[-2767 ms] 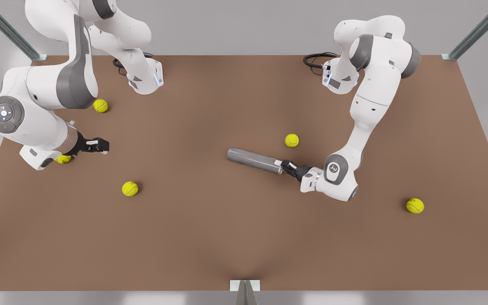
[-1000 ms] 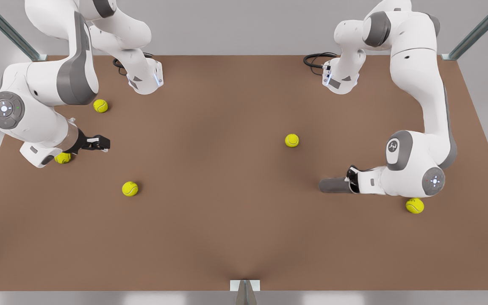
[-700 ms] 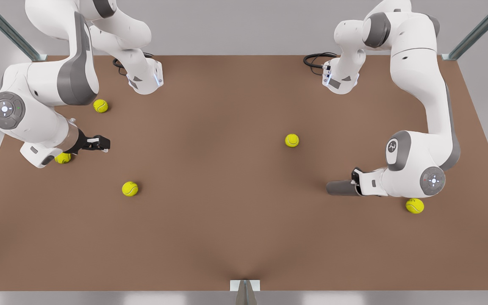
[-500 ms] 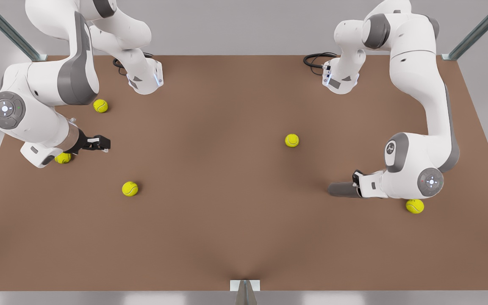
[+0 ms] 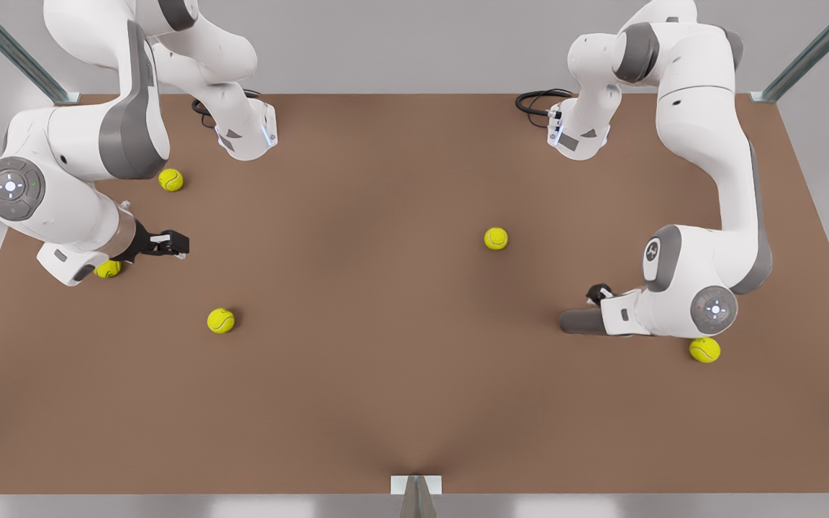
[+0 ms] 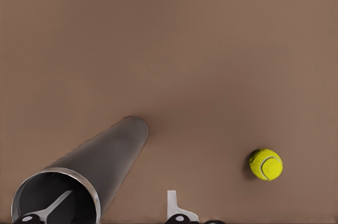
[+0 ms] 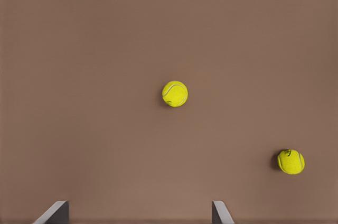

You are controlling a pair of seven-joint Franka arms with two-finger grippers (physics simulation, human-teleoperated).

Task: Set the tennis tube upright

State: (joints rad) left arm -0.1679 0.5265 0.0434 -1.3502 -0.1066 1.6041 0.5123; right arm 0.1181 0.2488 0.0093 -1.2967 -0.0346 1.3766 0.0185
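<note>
One tube (image 5: 578, 321) and five balls on the brown surface (image 5: 386, 374). The left pincer (image 5: 599, 302) stands open at the tube's rim, one finger (image 6: 50, 211) inside the dark, empty hollow and one (image 6: 174, 207) outside; the tube slants from the pincer down to the surface. One ball (image 5: 704, 350) sits behind that arm's wrist, another (image 5: 496, 238) ahead. The right pincer (image 5: 170, 245) hovers spread wide, waiting, with three balls (image 5: 221, 320) (image 5: 170, 180) (image 5: 107, 269) near it.
</note>
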